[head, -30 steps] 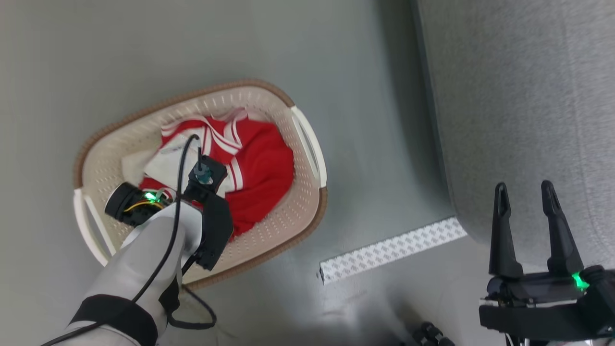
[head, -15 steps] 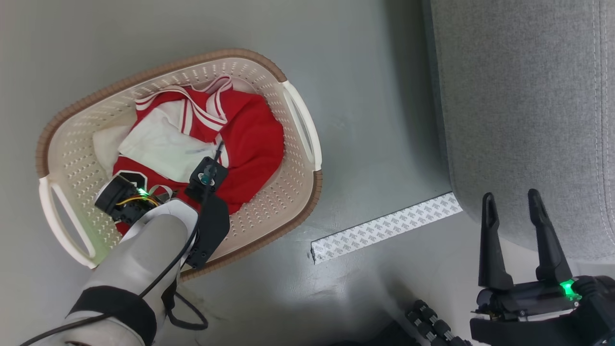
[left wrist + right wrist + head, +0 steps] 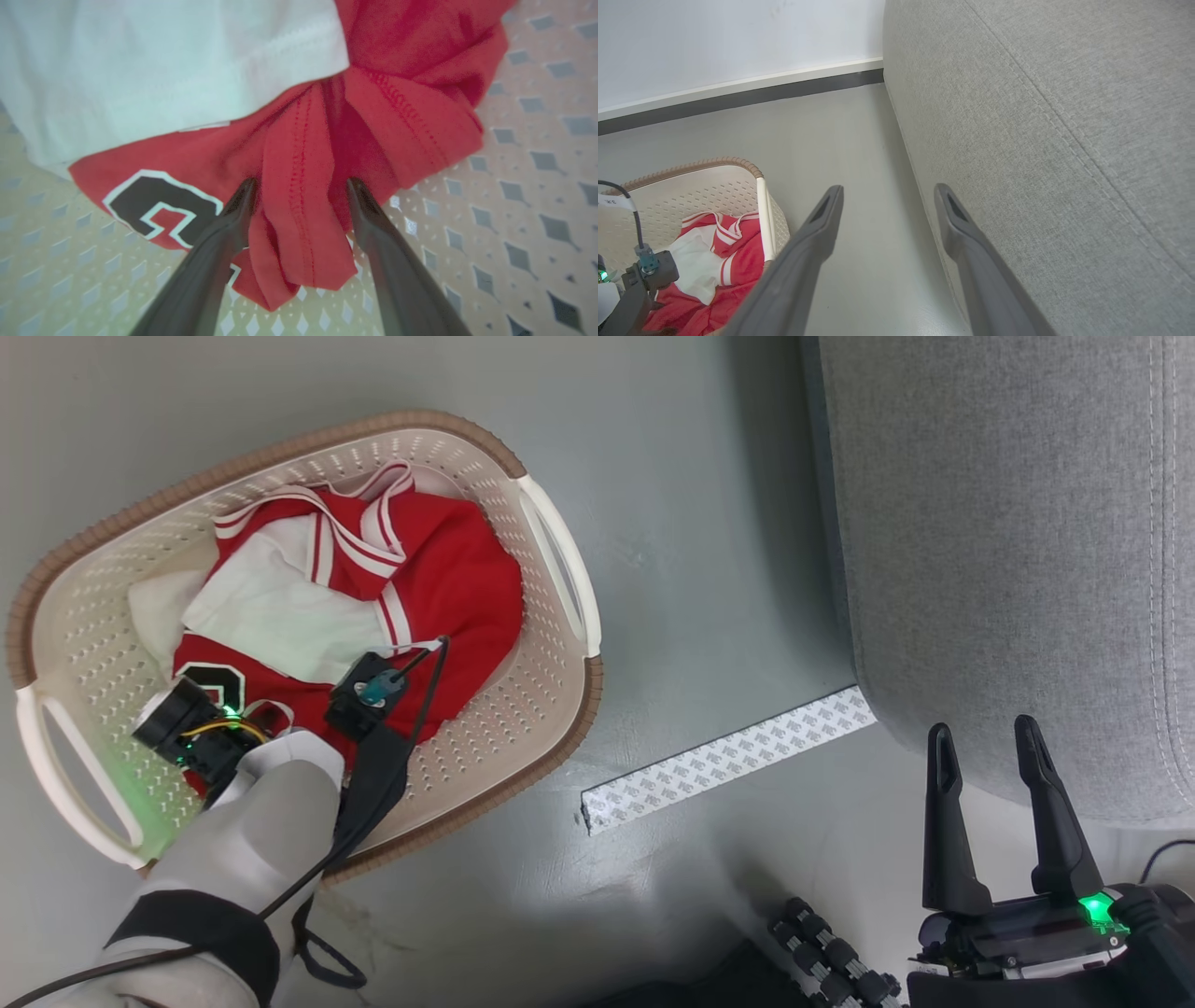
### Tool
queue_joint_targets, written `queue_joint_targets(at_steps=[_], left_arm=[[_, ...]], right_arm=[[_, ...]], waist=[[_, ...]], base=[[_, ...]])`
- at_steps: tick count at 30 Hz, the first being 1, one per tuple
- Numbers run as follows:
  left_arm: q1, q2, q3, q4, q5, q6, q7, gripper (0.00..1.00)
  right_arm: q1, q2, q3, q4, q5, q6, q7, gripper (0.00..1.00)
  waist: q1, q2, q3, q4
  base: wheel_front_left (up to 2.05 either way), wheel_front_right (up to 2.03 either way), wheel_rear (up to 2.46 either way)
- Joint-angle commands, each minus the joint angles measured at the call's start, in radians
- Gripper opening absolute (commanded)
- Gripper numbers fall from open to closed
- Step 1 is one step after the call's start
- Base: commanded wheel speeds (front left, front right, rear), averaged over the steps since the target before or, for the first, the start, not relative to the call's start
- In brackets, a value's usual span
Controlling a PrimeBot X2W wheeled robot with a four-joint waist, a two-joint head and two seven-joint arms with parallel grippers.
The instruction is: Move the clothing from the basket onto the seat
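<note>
**While the clothing (image 3: pixel 439 588) lies in the basket (image 3: pixel 280 453): left gripper (image 3: pixel 301 182) astride a fold**

Since the jersey in the basket has not been lifted yet, every item is entered as it stands.

Clothing. Red jersey with a white panel (image 3: pixel 163 70), striped trim and a black printed number (image 3: pixel 159 205). It is bunched loosely on the basket's perforated bottom. No part of it is on the seat (image 3: pixel 1008 541).

Basket. Cream plastic with a brown rim, standing on the grey-green floor (image 3: pixel 700 523) well apart from the seat. A strip of patterned tape (image 3: pixel 728 761) lies on the floor between them.

Left gripper. Reaching down into the basket near its lower end. Its jaws are spread, with a hemmed red fold standing between the two fingers. That placement suggests the fold was chosen as a raised ridge the fingers can close on. Whether the tips press on the basket bottom cannot be told.

Right gripper (image 3: pixel 980 728). Jaws spread and empty, hovering over the floor just beside the seat's front edge. It is probably parked there to leave the basket free for the other arm.

Seat. Light grey speckled cushion with a seam line, its visible surface bare and ready to receive the jersey.

Step judged in hand: closing on the fold. A grip on one thin layer may let the rest drag or snag on the rim.
</note>
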Motion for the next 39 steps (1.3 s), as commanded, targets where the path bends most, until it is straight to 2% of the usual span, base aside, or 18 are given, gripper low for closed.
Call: queue_joint_targets(at_steps=[1, 2, 3, 5, 12, 20, 29, 34, 39], left_arm=[[-0.006, 0.012, -0.004, 0.009, -0.002, -0.007, 0.001, 1.0], [-0.005, 0.015, -0.004, 0.01, -0.007, -0.009, -0.002, 1.0], [-0.005, 0.017, -0.002, 0.01, -0.011, -0.018, -0.012, 0.55], [-0.006, 0.021, 0.003, 0.005, -0.019, -0.024, -0.03, 0.0], [0.006, 0.031, 0.006, 0.001, -0.04, -0.024, -0.084, 0.0], [0.056, 0.014, 0.025, -0.003, -0.088, -0.042, -0.123, 0.0], [0.138, -0.017, 0.067, -0.05, -0.193, -0.071, -0.207, 0.0], [0.169, -0.022, 0.07, -0.083, -0.242, -0.098, -0.259, 0.0], [0.226, -0.022, 0.082, -0.138, -0.345, -0.117, -0.313, 0.0]], right_arm=[[0.015, 0.002, -0.002, -0.003, 0.006, 0.0, -0.005, 1.0], [0.017, 0.002, -0.002, -0.003, 0.007, 0.0, -0.005, 1.0], [0.018, 0.002, -0.003, -0.003, 0.007, 0.0, -0.005, 1.0], [0.016, 0.002, -0.002, -0.001, 0.009, 0.0, -0.005, 1.0], [0.0, 0.002, 0.006, 0.013, 0.017, 0.0, -0.005, 1.0], [-0.024, 0.002, 0.008, 0.038, -0.003, 0.0, -0.005, 1.0], [-0.064, 0.002, 0.013, 0.136, -0.035, 0.0, -0.005, 1.0], [-0.082, 0.001, 0.055, 0.213, -0.043, 0.0, -0.005, 1.0], [-0.069, 0.001, 0.088, 0.306, -0.056, 0.0, -0.003, 1.0]], waist=[[0.0, -0.0001, 0.007, -0.006], [0.0, -0.0001, 0.008, -0.007], [0.0, -0.0001, 0.009, -0.007], [0.0, -0.0001, 0.012, -0.006], [0.0, -0.0001, -0.005, -0.004], [0.0, -0.0001, -0.106, 0.008], [0.0, -0.0001, -0.366, 0.055], [0.0, -0.0001, -0.504, 0.076], [0.0, -0.0001, -0.67, 0.099]], base=[[0.0, 0.0, 0.0], [0.0, 0.0, 0.0], [0.0, 0.0, 0.0], [0.0, 0.0, 0.0], [0.0, 0.0, 0.0], [0.0, 0.0, 0.0], [0.0, 0.0, 0.0], [0.0, 0.0, 0.0], [0.0, 0.0, 0.0]])
